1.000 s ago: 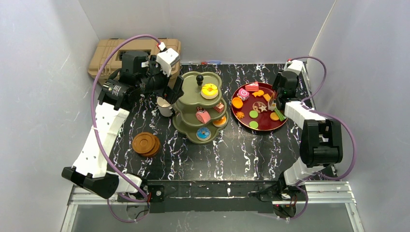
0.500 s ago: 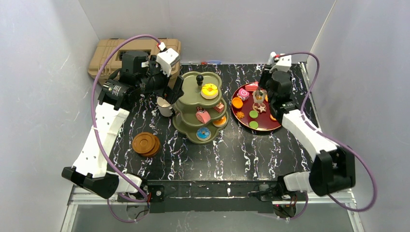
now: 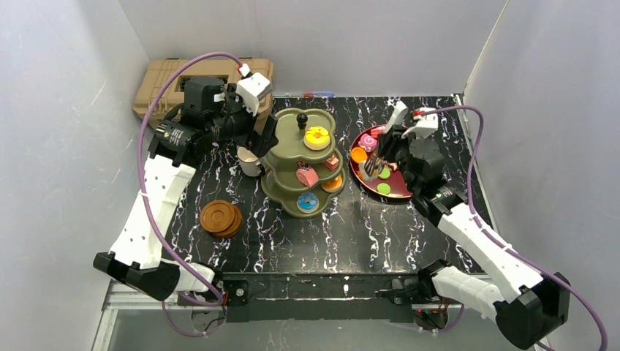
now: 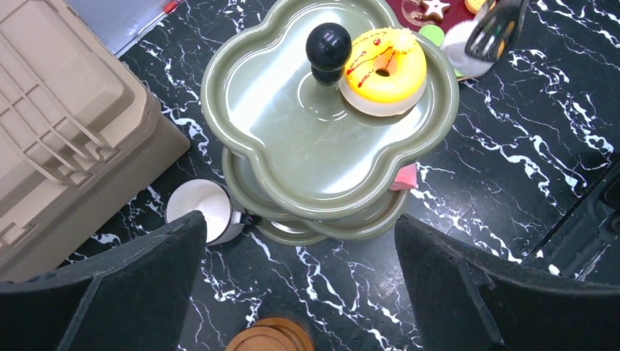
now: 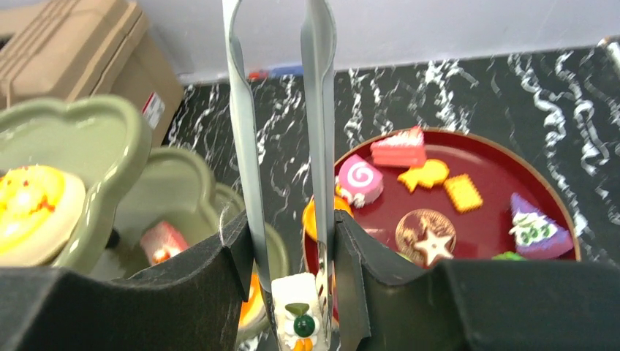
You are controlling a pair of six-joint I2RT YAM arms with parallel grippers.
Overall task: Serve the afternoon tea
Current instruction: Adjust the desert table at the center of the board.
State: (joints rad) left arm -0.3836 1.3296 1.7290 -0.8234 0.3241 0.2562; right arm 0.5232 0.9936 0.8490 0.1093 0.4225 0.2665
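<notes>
Metal tongs (image 5: pixel 245 131) are clamped across both arms by the right claw (image 5: pixel 289 248), whose black pads are pressed in against them. A small white toy pastry with a green and orange topping (image 5: pixel 296 314) is pinched between the tongs.

A second ago the tongs were down among the pastries on the right of the round dark-red plate (image 3: pixel 401 191). Since then the right arm has been swung across that plate towards the olive-green three-tier clover-shaped stand (image 3: pixel 287 137). The pastry is now carried in the air over the plate's left edge, between plate and stand, and appears to touch neither. From this it can be judged that the pick is done and the transfer to a tier is under way, though a free place on the stand has not yet been reached.

Nothing has been altered on the left. The left claw (image 4: pixel 303 270) is spread wide and empty, held above the stand and the white mug (image 4: pixel 199 210). The stack of round brown wooden saucers (image 3: pixel 221 217) lies where it was on the black marbled worktop (image 3: pixel 365 234).
</notes>
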